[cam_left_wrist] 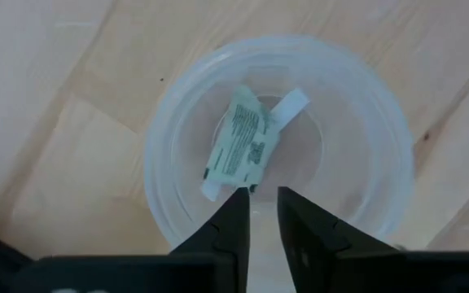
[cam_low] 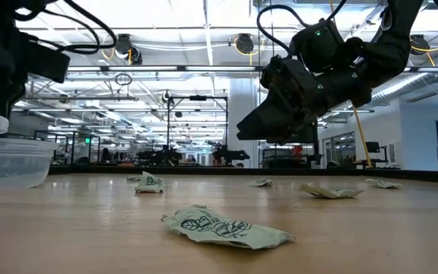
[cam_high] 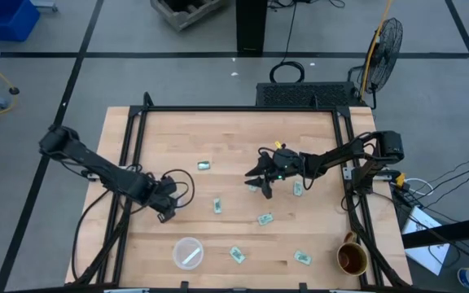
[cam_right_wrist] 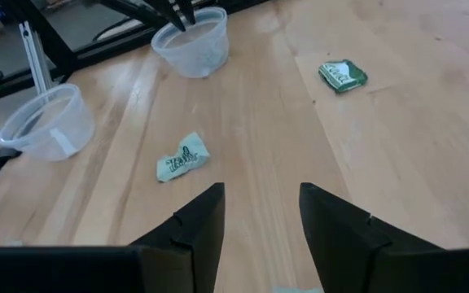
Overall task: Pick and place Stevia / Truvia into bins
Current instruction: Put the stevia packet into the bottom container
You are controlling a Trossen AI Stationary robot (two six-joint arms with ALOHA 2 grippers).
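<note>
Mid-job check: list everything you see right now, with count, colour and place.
loose sachets: at least six, pale green and white, scattered across the table's middle and near side
sachet in cup: one, pale green, beside a white strip
clear cups: two, see-through, one at the near edge, the other under the left gripper
mug: one, brown-gold, near right corner
table: one, light wood
fan: one, black, on the floor beyond the table
left gripper: dark, slightly open, over a cup
right gripper: dark, open, raised above the table's right middle
</note>
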